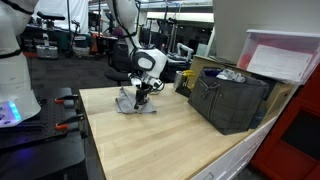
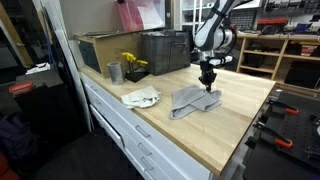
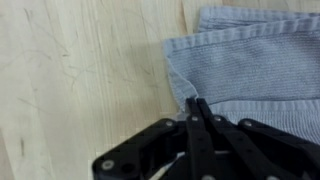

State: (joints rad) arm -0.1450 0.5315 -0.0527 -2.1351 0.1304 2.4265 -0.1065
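Fingers (image 3: 200,125) are pressed together, tips nipping a small fold at the left edge of the grey cloth (image 3: 255,65). The wrist view shows the hem puckered up right where they meet, so the fabric is caught between the pads, not just touched. Grip sits on the rim prob. b/c a flat knit piece gives nothing else to bite on; the middle would only slide under the tips.

The cloth lies flat on the desk (image 3: 80,80), rumpled a bit, w/ bare wood to its left. In both exterior views the arm comes straight down onto it, wrist vertical, cloth (image 1: 135,103) in from the desk's edges, with other things close by.

Further out in an exterior view: a crumpled white rag (image 2: 141,97) near the cloth (image 2: 195,100) on the left side, then a metal cup (image 2: 114,72) w/ something yellow beside it, and a dark crate (image 2: 165,50) against the back.
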